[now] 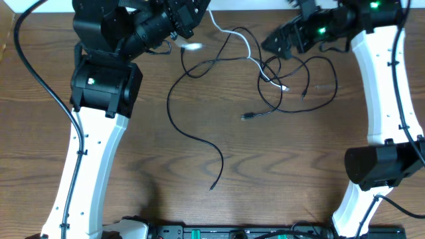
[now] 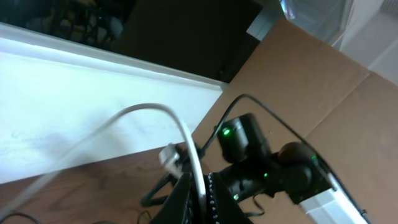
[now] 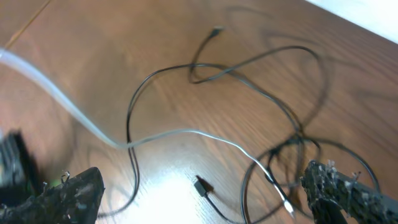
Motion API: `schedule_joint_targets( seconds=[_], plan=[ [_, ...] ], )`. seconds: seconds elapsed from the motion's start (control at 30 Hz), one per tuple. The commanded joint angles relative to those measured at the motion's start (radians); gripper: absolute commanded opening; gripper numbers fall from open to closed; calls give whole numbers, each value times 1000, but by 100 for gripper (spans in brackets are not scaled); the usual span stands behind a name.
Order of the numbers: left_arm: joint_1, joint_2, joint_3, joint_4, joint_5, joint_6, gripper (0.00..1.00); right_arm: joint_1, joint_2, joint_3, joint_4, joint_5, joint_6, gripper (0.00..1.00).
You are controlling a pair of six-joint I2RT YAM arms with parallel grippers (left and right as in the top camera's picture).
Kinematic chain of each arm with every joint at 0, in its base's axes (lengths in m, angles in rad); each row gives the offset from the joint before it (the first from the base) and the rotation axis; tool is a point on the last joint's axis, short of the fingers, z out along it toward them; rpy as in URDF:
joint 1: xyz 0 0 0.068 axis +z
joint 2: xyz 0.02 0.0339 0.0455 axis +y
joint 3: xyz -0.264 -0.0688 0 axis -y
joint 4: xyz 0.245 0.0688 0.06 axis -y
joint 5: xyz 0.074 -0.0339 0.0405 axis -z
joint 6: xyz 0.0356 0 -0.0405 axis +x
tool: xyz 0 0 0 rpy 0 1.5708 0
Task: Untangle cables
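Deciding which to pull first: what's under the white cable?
Mostly bare table. The white cable crosses black cables mid-run and near its plug; which lies on top there is unclear. Where the left fingers pinch it, its underside is hidden.

A brown wood-grain surface (image 1: 133, 172) fills the overhead view; a black bar with small green parts (image 1: 219, 232) lies along its near edge; past the far edge run a white ledge (image 2: 74, 99) and brown cardboard (image 2: 298, 74).

white arms (image 1: 83, 169), black joints (image 1: 382, 164), small green lights (image 1: 91, 81)
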Motion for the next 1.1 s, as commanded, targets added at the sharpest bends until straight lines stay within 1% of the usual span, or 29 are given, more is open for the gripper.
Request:
schedule_joint_targets(
  seconds=[0.0,0.2,0.27,0.3,0.4,0.43,0.5,0.53,0.57,0.6,0.63,0.7,0.77,0.83,0.9,0.97,1.0,1.03,1.07],
  plan=[
    [14,-17,29,13,16,-49,7,14,0,-53,2,-138,-234,99],
    [15,-17,29,19,16,-66,8,42,0,-155,119,-243,-247,98],
    [15,-17,29,20,16,-84,7,62,0,-185,180,-263,-216,92],
    [15,-17,29,20,16,-85,7,71,0,-197,214,-255,-187,87],
    [15,-17,29,20,16,-92,7,95,0,-230,326,-249,-85,83],
    [15,-17,29,20,16,-92,7,102,0,-238,360,-246,-55,79],
    [18,-17,29,19,16,-92,7,113,0,-246,410,-238,11,68],
    [21,-17,29,19,16,-92,7,118,0,-246,431,-235,49,58],
    [26,-17,29,18,16,-92,7,119,0,-245,451,-234,90,40],
    [32,-17,29,15,16,-92,7,120,-2,-244,470,-229,141,19],
    [41,-16,29,10,14,-91,8,119,-3,-240,491,-203,221,1],
    [59,-15,29,-12,11,-79,7,115,-9,-226,500,-157,311,1],
    [76,-13,28,-59,4,-44,7,106,-23,-194,491,-145,342,1],
    [89,-5,27,-148,-34,-3,8,97,-49,-143,480,-119,406,1],
    [88,4,27,-219,-81,7,16,93,-69,-95,459,-63,455,1],
    [88,14,26,-282,-129,6,29,87,-87,-39,425,-38,476,1],
    [88,21,26,-305,-143,7,37,84,-95,-12,410,-37,479,1],
    [88,29,26,-332,-151,7,42,78,-100,18,397,-37,489,1],
    [88,37,26,-356,-156,8,45,71,-106,47,384,-37,502,1]
  ],
)
